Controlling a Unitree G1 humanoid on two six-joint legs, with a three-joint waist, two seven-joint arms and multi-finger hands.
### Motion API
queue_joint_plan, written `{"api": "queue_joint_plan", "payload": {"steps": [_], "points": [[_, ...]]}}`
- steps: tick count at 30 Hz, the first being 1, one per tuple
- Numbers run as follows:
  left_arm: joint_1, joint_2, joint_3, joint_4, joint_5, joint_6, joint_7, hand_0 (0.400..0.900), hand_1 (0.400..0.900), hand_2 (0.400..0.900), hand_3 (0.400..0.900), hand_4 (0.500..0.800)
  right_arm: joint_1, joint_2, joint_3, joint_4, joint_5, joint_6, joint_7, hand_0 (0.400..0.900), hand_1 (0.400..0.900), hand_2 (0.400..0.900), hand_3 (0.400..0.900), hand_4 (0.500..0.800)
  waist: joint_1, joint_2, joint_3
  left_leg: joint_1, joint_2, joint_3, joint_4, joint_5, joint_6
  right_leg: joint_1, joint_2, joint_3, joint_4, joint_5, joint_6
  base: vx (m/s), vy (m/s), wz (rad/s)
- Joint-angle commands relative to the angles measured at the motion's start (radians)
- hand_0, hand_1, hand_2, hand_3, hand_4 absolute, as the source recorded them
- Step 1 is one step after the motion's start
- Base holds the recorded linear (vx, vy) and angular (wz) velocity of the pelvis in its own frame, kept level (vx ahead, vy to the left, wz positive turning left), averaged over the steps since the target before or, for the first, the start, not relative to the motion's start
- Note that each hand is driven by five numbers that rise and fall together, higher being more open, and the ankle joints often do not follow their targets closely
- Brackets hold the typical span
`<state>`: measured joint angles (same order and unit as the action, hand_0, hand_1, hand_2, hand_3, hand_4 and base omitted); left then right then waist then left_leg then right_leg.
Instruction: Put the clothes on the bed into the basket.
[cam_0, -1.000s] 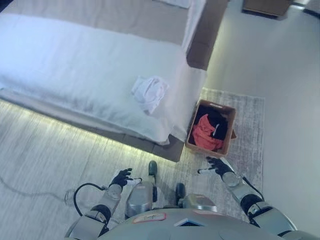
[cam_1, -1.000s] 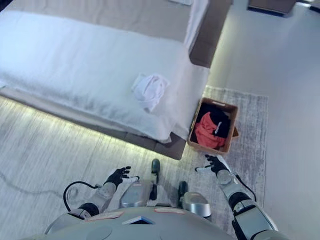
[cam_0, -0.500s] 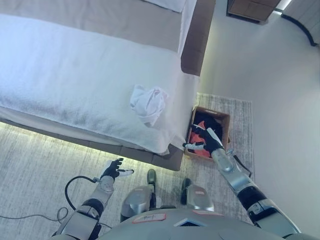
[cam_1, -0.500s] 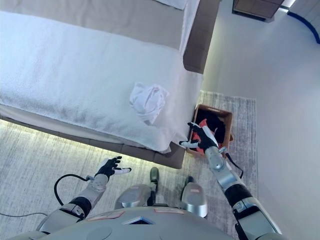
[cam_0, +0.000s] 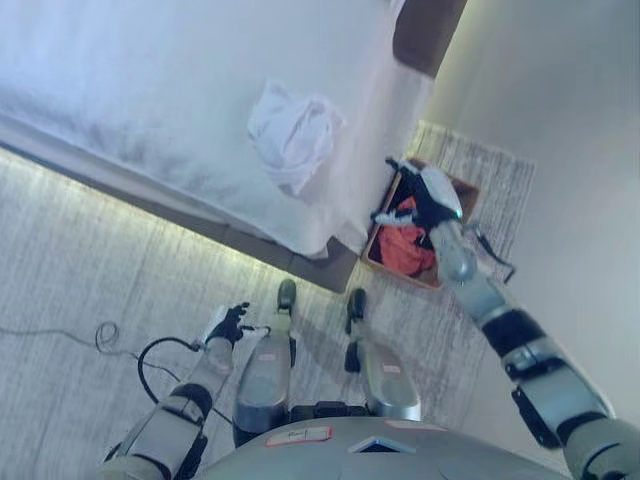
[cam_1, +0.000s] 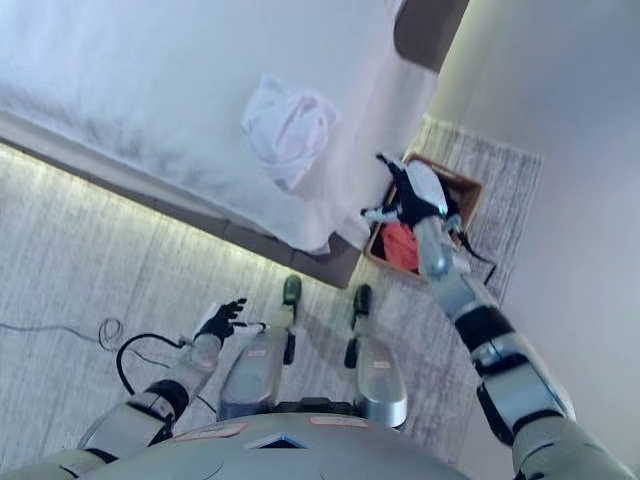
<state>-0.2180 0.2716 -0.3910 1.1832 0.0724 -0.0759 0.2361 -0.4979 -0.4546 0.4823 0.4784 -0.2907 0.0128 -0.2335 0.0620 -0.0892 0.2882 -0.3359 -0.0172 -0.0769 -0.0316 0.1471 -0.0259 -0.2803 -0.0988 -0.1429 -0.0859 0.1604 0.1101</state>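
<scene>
- Right hand (cam_1: 408, 196), fingers spread and empty, hangs over the basket (cam_0: 464, 190); white garment (cam_0: 293, 132) lies beyond its fingertips on the bed (cam_0: 150, 80).
- Reach further, close fully round the bundle.
- Left hand (cam_0: 228, 324), relaxed and empty, low.

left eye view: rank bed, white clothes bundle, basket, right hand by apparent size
1. bed
2. white clothes bundle
3. basket, partly covered by the hand, so its place after the bundle is unsure
4. right hand
</scene>
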Motion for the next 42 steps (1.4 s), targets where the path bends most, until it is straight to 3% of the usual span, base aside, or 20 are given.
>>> {"api": "queue_joint_plan", "payload": {"steps": [1,7,12,19,23,26,27,28,29,42], "points": [[-0.077,0.004,-0.018,0.048,0.005,0.009,0.064,0.900,0.900,0.900,0.900,0.800,-0.200,0.022,0.029,-0.038,0.033,-0.038,-0.080,0.900,0.900,0.900,0.900,0.800,0.039,-0.028,0.018,-0.058,-0.019,-0.023,0.034,-0.051,0.018,-0.006,-0.039,0.028,0.050,-0.017,0.016,-0.04,-0.019,-0.07],[-0.151,0.000,-0.052,0.018,-0.051,0.000,0.104,0.900,0.900,0.900,0.900,0.800,-0.439,0.060,0.103,0.062,0.082,-0.022,-0.113,0.900,0.900,0.900,0.900,0.800,0.061,-0.054,0.076,-0.134,-0.010,-0.037,0.053,-0.039,0.006,-0.065,-0.031,0.027,0.038,0.000,0.010,-0.06,-0.007,0.03],[-0.222,-0.013,-0.099,-0.009,-0.053,0.004,0.183,0.900,0.900,0.900,0.900,0.800,-0.611,0.115,0.152,0.210,0.116,-0.005,-0.141,0.900,0.900,0.900,0.900,0.800,0.090,-0.054,0.118,-0.182,-0.013,-0.061,0.058,-0.027,-0.001,-0.098,-0.029,0.010,0.041,0.002,0.011,-0.02,-0.001,0.15],[-0.274,-0.028,-0.183,-0.014,-0.044,0.014,0.200,0.900,0.900,0.900,0.900,0.800,-0.783,0.186,0.208,0.484,0.129,0.027,-0.161,0.900,0.900,0.900,0.900,0.800,0.123,-0.033,0.158,-0.227,-0.026,-0.087,0.056,-0.014,-0.006,-0.123,-0.031,-0.016,0.038,0.004,0.012,0.00,0.029,0.16],[-0.314,-0.043,-0.241,0.007,-0.041,0.027,0.200,0.900,0.900,0.900,0.900,0.800,-0.898,0.240,0.277,0.764,0.133,0.074,-0.100,0.900,0.900,0.900,0.900,0.800,0.151,-0.022,0.168,-0.245,-0.035,-0.107,0.054,-0.008,-0.009,-0.129,-0.032,-0.033,0.035,0.006,0.014,0.01,0.011,0.21],[-0.339,-0.052,-0.277,0.010,-0.042,0.035,0.196,0.900,0.900,0.900,0.900,0.800,-0.950,0.256,0.284,0.854,0.156,0.095,-0.073,0.900,0.900,0.900,0.900,0.800,0.163,-0.022,0.172,-0.253,-0.038,-0.126,0.053,-0.002,-0.010,-0.130,-0.030,-0.047,0.035,0.005,0.014,0.02,-0.006,0.19],[-0.346,-0.056,-0.290,0.006,-0.039,0.037,0.192,0.900,0.900,0.900,0.900,0.800,-0.957,0.251,0.299,0.882,0.146,0.101,-0.057,0.669,0.669,0.669,0.669,0.661,0.167,-0.022,0.174,-0.255,-0.040,-0.130,0.052,-0.001,-0.010,-0.128,-0.030,-0.051,0.034,0.004,0.015,0.02,-0.017,0.20],[-0.352,-0.057,-0.303,0.001,-0.036,0.038,0.188,0.900,0.900,0.900,0.900,0.800,-0.969,0.252,0.304,0.915,0.145,0.110,-0.041,0.588,0.588,0.588,0.588,0.613,0.169,-0.021,0.174,-0.258,-0.043,-0.138,0.051,0.000,-0.011,-0.129,-0.029,-0.055,0.032,0.004,0.016,0.02,-0.021,0.23],[-0.356,-0.058,-0.309,-0.001,-0.039,0.039,0.187,0.900,0.900,0.900,0.900,0.800,-0.972,0.244,0.299,0.933,0.149,0.109,-0.043,0.400,0.400,0.400,0.400,0.500,0.172,-0.019,0.174,-0.260,-0.045,-0.143,0.050,0.001,-0.010,-0.127,-0.029,-0.058,0.030,0.003,0.017,0.02,-0.004,0.22],[-0.341,-0.100,-0.383,-0.054,-0.016,0.014,0.155,0.900,0.900,0.900,0.900,0.800,-0.892,0.079,0.223,1.023,0.158,0.088,-0.055,0.400,0.400,0.400,0.400,0.500,0.228,0.046,0.178,-0.251,-0.077,-0.184,0.052,-0.003,-0.005,-0.099,-0.043,-0.093,0.027,-0.015,0.023,0.02,0.007,0.15]]}}
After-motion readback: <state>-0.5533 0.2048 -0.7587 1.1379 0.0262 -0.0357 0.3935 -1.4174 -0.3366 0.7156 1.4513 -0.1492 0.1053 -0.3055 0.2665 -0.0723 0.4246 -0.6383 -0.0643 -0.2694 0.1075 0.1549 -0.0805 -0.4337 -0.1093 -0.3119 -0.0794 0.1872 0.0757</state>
